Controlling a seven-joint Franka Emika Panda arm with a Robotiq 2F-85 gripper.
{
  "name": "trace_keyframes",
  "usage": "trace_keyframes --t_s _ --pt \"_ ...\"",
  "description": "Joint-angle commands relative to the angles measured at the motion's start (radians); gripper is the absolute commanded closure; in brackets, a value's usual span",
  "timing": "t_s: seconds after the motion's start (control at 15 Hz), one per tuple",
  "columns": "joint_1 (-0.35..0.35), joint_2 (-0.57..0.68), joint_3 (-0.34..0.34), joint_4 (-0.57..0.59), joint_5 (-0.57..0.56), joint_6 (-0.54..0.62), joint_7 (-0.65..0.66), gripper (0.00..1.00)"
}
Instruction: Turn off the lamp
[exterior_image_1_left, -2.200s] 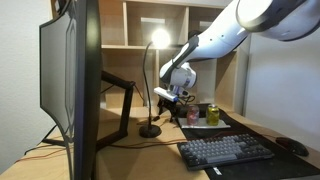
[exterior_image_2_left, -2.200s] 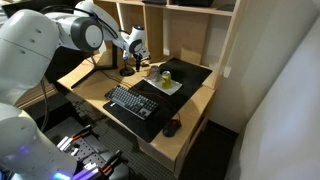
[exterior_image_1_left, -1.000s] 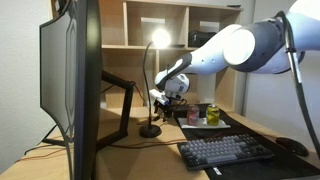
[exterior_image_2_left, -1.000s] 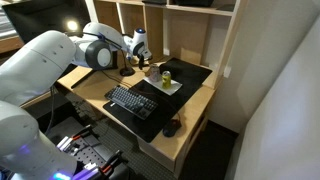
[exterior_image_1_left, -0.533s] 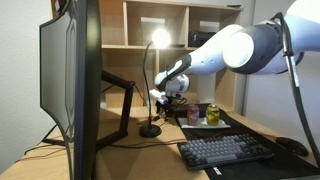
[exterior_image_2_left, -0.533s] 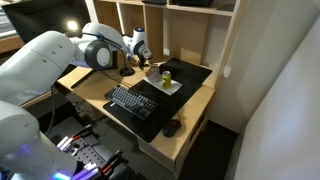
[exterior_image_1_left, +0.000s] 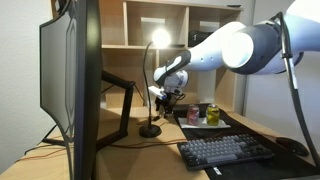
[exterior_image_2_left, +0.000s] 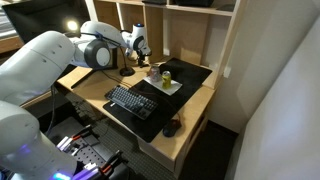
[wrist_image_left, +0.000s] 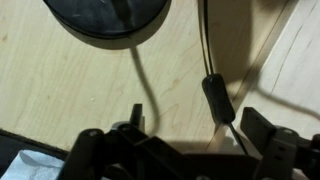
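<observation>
Large dark monitor (exterior_image_1_left: 68, 80) fills the near side of the wooden desk (exterior_image_1_left: 125, 152). The white robot arm (exterior_image_1_left: 240, 45) extends over the keyboard (exterior_image_1_left: 225, 150) toward the back shelves. The lamp (exterior_image_1_left: 150, 130) stands on the desk between the black monitor arm (exterior_image_1_left: 127, 108) and the gripper (exterior_image_1_left: 166, 100), with its head lit and the gripper low beside its stem. Wrist view: fingers (wrist_image_left: 268, 140) spread wide and holding nothing, above bare wood. The lamp's round base (wrist_image_left: 105, 15) is just ahead, and its cord with an inline block (wrist_image_left: 215, 97) runs between them.
</observation>
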Motion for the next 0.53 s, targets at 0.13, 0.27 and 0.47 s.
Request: trace_keyframes --t_s 0.13,0.27,0.47 --pt "-0.003 0.06 0.019 0.048 0.017 0.043 -0.005 0.0" --pt "0.008 0.082 0.005 0.077 -0.009 0.018 0.031 0.0" --pt "0.015 0.104 -0.008 0.106 -0.023 -0.017 0.064 0.0"
